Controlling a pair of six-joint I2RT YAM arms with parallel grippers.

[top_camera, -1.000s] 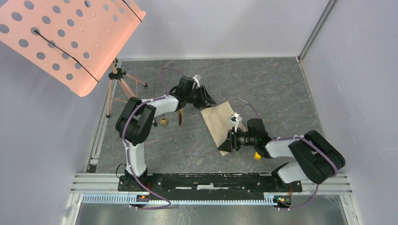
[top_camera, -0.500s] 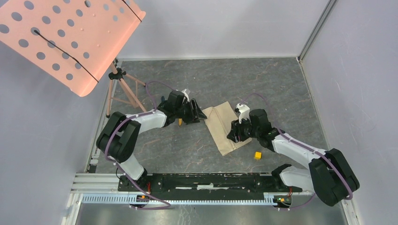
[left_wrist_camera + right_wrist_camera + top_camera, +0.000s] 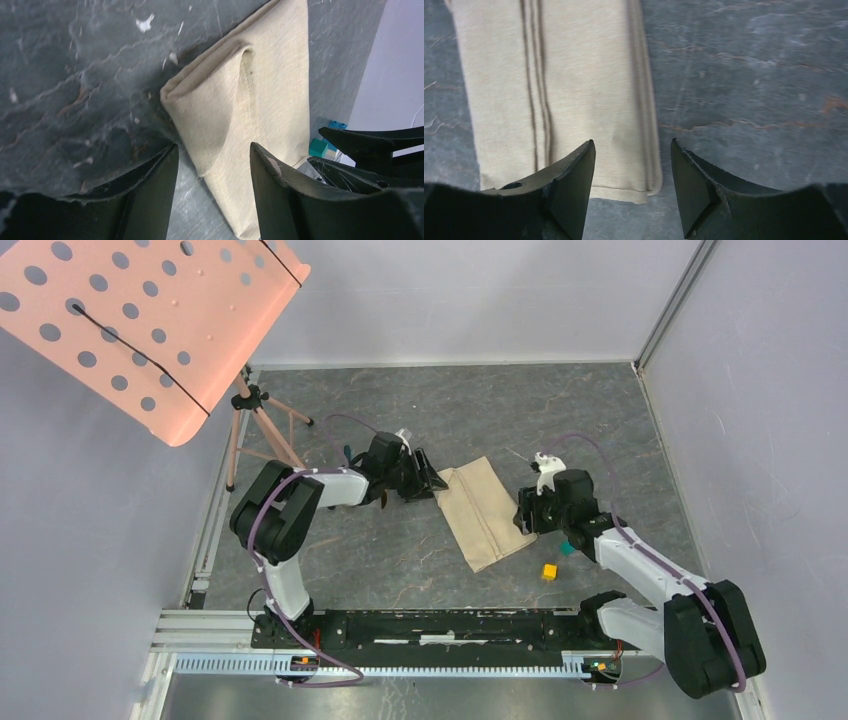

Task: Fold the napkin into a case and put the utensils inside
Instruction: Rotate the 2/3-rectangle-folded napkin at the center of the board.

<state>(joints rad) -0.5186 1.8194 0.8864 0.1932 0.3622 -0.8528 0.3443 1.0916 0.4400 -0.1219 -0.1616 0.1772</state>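
The beige napkin (image 3: 485, 512) lies folded into a long strip on the dark table. It also shows in the left wrist view (image 3: 250, 115) and the right wrist view (image 3: 559, 90). My left gripper (image 3: 432, 483) is open and empty, low at the napkin's far left corner, its jaws astride the cloth's edge (image 3: 212, 150). My right gripper (image 3: 522, 515) is open and empty at the napkin's right side, its jaws over the strip's end corner (image 3: 631, 147). The gold utensils do not show clearly; my left arm covers the spot where they lay.
A small yellow cube (image 3: 549, 571) and a teal cube (image 3: 567, 547) sit right of the napkin, near my right arm; the teal cube also shows in the left wrist view (image 3: 318, 147). A pink perforated stand on a tripod (image 3: 255, 420) is at the far left. Walls close the table.
My right gripper has moved from the napkin's near end, right and farther back to its right side. My left arm has lowered and now covers the utensils. The teal cube has come into view.
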